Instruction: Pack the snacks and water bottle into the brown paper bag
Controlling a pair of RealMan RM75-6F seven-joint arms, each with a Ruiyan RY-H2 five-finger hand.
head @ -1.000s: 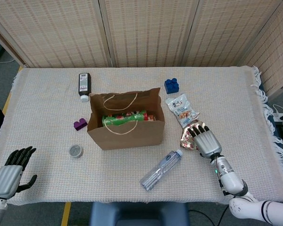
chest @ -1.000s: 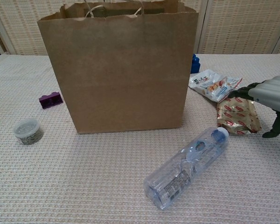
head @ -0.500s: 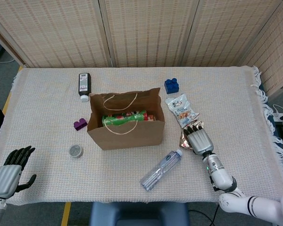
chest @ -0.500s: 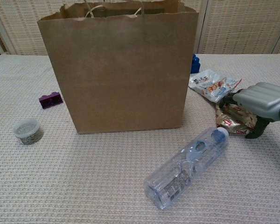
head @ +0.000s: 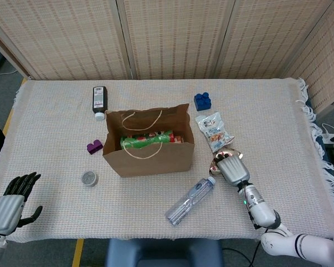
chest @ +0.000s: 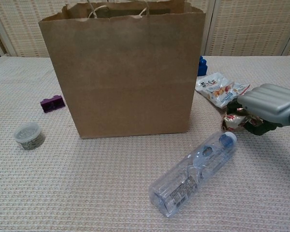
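**Right hand grasps the gold snack packet beside the bag**

The table [head: 55, 117], covered with a woven beige cloth, carries everything. The biggest thing on it is the brown paper bag [head: 150, 154], which stands upright near the middle with its mouth open; from the head view a green package [head: 147, 139] and other snacks are visible inside it.

The water bottle [chest: 195, 171] lies on its side in front of the bag, to its right, with the white cap pointing toward the right hand. It is clear and its label faces up.

The right hand [chest: 268, 104] is low over the cloth, just right of the bottle cap. Its fingers are curled down around the gold snack packet [chest: 232, 120], which looks crumpled under them and touches the table. The left hand [head: 11, 203] is at the near left edge of the table, well apart from all objects, with fingers spread and nothing in it.

A white snack bag [head: 213, 130] with a picture of nuts lies flat just behind the right hand. Behind it sits a blue block [head: 202, 101].

To the left of the bag are a dark bottle [head: 99, 100] lying down, a purple block [head: 94, 147] just beside the bag, and a small round container [head: 89, 178].
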